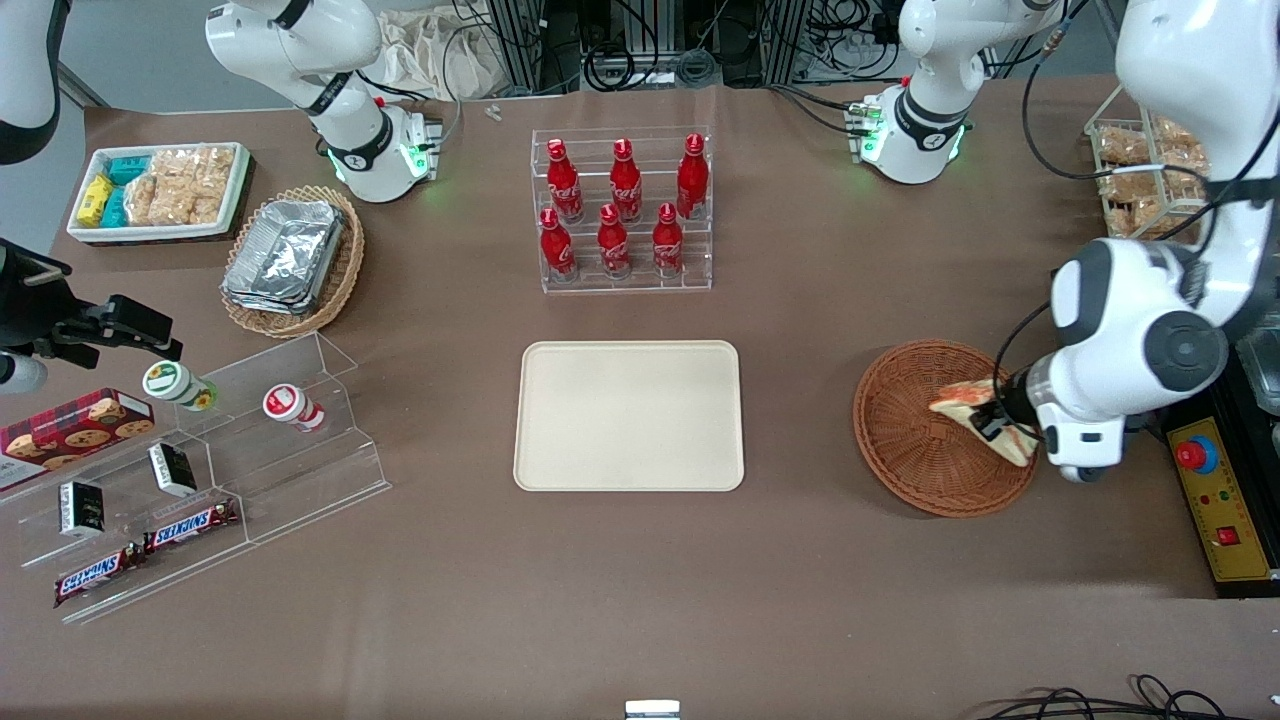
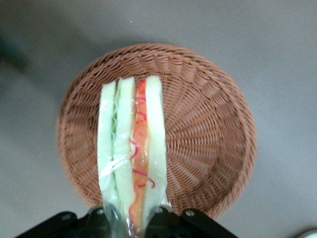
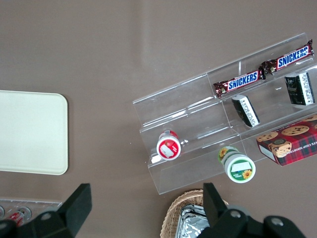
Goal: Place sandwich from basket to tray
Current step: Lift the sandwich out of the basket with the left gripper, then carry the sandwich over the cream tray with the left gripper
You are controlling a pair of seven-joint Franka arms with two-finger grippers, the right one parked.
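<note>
The triangular white-bread sandwich with orange and green filling [image 2: 131, 153] is pinched at one end by the left arm's gripper [image 1: 992, 424], hanging over the round reddish-brown wicker basket [image 1: 915, 455]. Best to lift it clear of the rim, keeping the squeeze gentle, then carry it level to the bare cream rectangular tray [image 1: 630, 415]

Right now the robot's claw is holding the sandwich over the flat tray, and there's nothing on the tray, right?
Not quite. The gripper is holding the sandwich over the brown basket, not over the tray. The front view shows it, and the left wrist view shows the basket right under the sandwich. The tray has nothing on it, as you said.
</note>
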